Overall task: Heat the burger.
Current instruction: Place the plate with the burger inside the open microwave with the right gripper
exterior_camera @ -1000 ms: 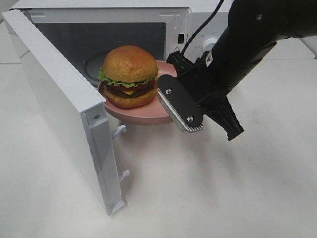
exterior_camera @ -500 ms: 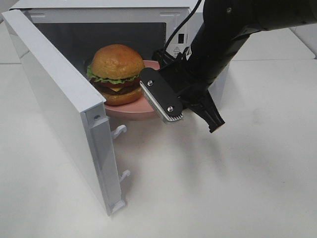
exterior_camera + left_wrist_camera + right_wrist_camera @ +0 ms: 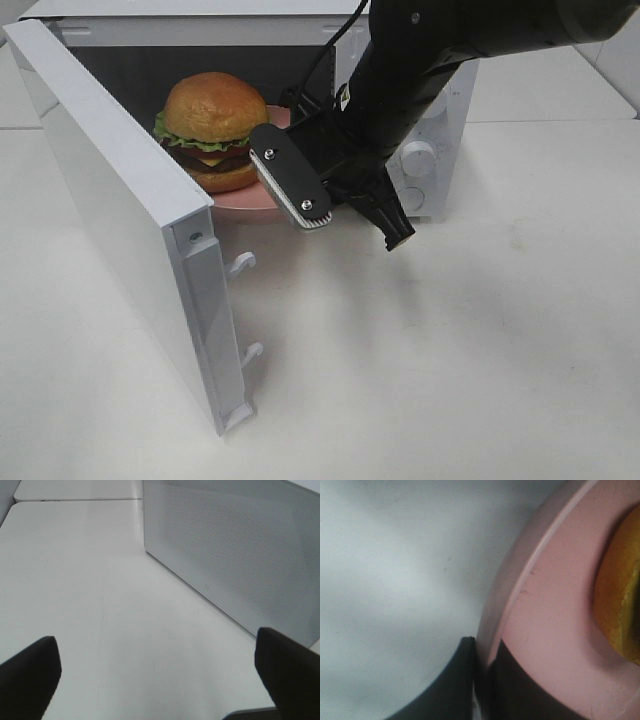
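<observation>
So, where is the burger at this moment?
In the exterior high view the burger sits upper left, on the pink plate in the mouth of the open microwave, beside its door; the right gripper grips the plate's rim.

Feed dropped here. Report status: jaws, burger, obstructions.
Right jaws shut on plate rim; left jaws open, empty. Burger on plate, at microwave mouth. Door open, nothing seen blocking.

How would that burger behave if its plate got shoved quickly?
The burger stands tall and stacked, so a jerk could probably topple it. Its bun looks glossy, so it may skid on the smooth pink plate.
</observation>
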Robot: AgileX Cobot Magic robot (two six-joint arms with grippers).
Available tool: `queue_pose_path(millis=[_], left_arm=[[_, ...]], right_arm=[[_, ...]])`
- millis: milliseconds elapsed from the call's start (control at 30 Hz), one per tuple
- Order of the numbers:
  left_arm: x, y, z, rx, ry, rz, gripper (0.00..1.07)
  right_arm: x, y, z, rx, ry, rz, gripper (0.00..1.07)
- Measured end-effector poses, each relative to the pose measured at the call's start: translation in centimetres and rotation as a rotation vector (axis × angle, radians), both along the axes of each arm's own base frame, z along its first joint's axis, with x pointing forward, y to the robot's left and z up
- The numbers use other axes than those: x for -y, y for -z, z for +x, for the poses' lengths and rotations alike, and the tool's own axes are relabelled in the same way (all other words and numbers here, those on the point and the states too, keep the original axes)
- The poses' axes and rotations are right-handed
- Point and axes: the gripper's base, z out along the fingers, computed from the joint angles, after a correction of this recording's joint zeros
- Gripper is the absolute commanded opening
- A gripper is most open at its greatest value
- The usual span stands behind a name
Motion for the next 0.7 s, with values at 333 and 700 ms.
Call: queue_pose_path(millis=[333, 700], left_arm=[[-0.3, 0.0, 0.0, -0.005, -0.039, -0.007, 0.98], [-0.4, 0.1, 0.0, -0.007, -0.061, -0.012, 0.98]], right_arm=[[-1.3, 0.6, 1.3, 0.01, 0.016, 0.003, 0.0], [-2.2, 1.2, 2.8, 0.02, 0.035, 0.003, 0.0]])
